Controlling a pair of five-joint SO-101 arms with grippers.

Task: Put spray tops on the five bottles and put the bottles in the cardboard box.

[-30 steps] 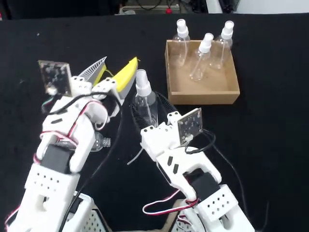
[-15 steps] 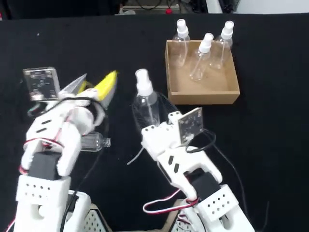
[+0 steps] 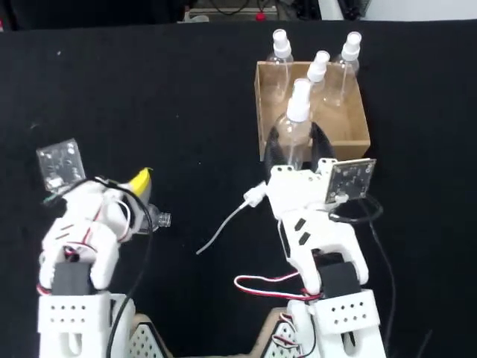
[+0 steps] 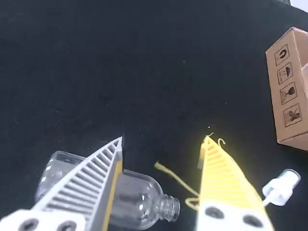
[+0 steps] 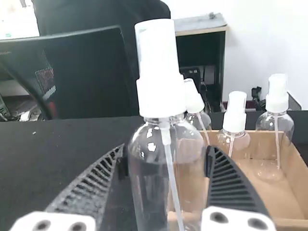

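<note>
A clear bottle (image 3: 291, 128) with a white spray top stands upright at the cardboard box's (image 3: 350, 149) near left corner, and my right gripper (image 3: 297, 148) is shut on it. The right wrist view has this bottle (image 5: 166, 163) between the black fingers of that gripper (image 5: 166, 150). Three capped bottles (image 3: 319, 74) stand inside the box. A topless bottle (image 3: 151, 218) lies on its side at the left, with my left gripper (image 3: 138, 188) open just above it. In the left wrist view the lying bottle (image 4: 139, 202) shows between the fingers of that gripper (image 4: 163, 140). A loose spray top (image 3: 253, 198) lies between the arms.
The loose top's thin tube (image 3: 216, 235) trails toward the front of the black table. The same spray top (image 4: 281, 185) and the box's outer wall (image 4: 291, 86) appear in the left wrist view. A dark chair (image 5: 82, 72) stands beyond the table.
My right arm has carried the capped bottle to the right, up to the box. My left arm has drawn back and come down over the lying bottle.
</note>
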